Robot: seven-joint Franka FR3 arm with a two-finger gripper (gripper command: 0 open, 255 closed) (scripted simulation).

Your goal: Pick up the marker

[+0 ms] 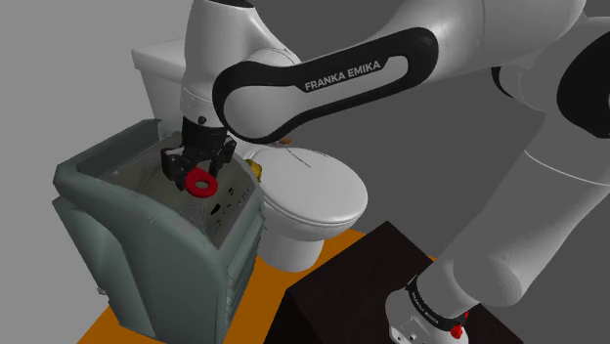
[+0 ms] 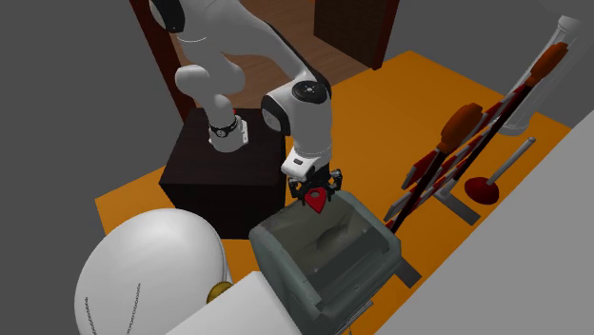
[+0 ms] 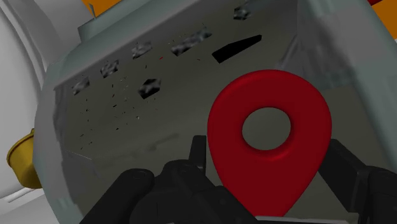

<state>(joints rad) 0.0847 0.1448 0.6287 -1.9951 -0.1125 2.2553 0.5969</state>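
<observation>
The marker is a red, drop-shaped pin with a round hole through it. My gripper is shut on it from above, and it hangs just over the open top of a grey box-like container. In the wrist view the marker sits between the two black fingers, which press on its sides, with the container's grey slotted inner wall behind it. In the second exterior view the marker shows under the gripper, over the container's rim.
A white toilet stands close beside the container, with its tank behind. A small yellow object sits between them. The dark stand is at the lower right on orange floor. A plunger and red-black tools lean at the wall.
</observation>
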